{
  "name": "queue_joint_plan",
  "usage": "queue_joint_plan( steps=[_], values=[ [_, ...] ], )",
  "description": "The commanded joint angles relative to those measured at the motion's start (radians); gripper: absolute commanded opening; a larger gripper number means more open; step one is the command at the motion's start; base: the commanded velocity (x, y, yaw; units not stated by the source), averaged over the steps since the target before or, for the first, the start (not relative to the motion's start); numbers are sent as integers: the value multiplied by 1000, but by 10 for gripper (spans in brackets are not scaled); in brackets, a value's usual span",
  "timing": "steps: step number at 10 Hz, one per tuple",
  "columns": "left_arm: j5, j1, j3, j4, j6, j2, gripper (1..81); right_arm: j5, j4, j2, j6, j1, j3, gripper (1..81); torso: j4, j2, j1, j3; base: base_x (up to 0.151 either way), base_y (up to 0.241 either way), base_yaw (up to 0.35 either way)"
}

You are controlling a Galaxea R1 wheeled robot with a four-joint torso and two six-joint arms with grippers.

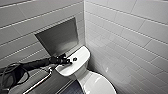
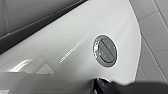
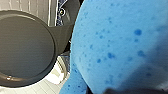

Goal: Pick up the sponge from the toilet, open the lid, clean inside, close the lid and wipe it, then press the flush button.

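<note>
Closest in: right gripper (image 3: 132, 90) clenched on the sponge (image 3: 117, 45) — blue, speckled, right up against the wrist camera. On the toilet (image 1: 82, 75), lid (image 1: 100, 83) down over the bowl. The left arm (image 1: 35, 65) reaches across the tank (image 1: 80, 53). The left gripper (image 1: 67, 61) is low over the tank top, just beside the round flush button (image 1: 75, 59) — clenched shut. Behind, a grey niche (image 1: 58, 37) set in white tiles (image 1: 125, 32).
</note>
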Motion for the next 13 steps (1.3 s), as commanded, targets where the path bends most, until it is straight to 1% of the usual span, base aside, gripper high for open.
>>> queue_joint_plan(
  steps=[1, 2, 3, 5, 7, 9, 10, 11, 12, 13],
  values=[
    [6, -235, 34, 30, -15, -81, 10, -61, -23, -22, -4, -18, 26, 10, 0, 0, 0, 0, 0, 0, 0],
    [30, -254, 43, 22, -26, -74, 10, -61, -23, -21, -4, -16, 26, 10, 0, 0, 0, 0, 0, 0, 0],
    [50, -275, 84, 9, -27, -84, 10, -61, -23, -19, -4, -16, 25, 10, 0, 1, 1, -1, 0, 0, 0],
    [52, -299, 225, -13, -27, -141, 10, -61, -23, -17, -3, -12, 21, 10, 0, 1, 1, -1, 0, 0, 0],
    [55, -301, 382, -5, -41, -218, 10, -61, -23, -17, -1, -4, 23, 10, 0, 1, 1, -1, 0, 0, 0],
    [55, -269, 542, 2, -47, -344, 10, -63, -20, -17, -1, 7, 29, 10, 0, 1, 1, -1, 0, 0, 0],
    [55, -223, 607, 8, -46, -404, 10, -63, -20, -17, 1, 11, 31, 10, 0, 1, 1, -1, 0, 0, 0],
    [55, -151, 659, 22, -44, -460, 10, -63, -20, -17, 2, 16, 28, 10, 0, 1, 1, -1, 0, 0, 0],
    [47, -51, 701, 50, -41, -506, 10, -66, -18, -17, 2, 21, 21, 10, 0, 1, 1, -1, 0, 0, 0],
    [39, 76, 732, 109, -38, -541, 10, -66, -15, -17, 2, 22, 9, 10, 0, 1, 1, -1, 0, 0, 0]
  ],
)
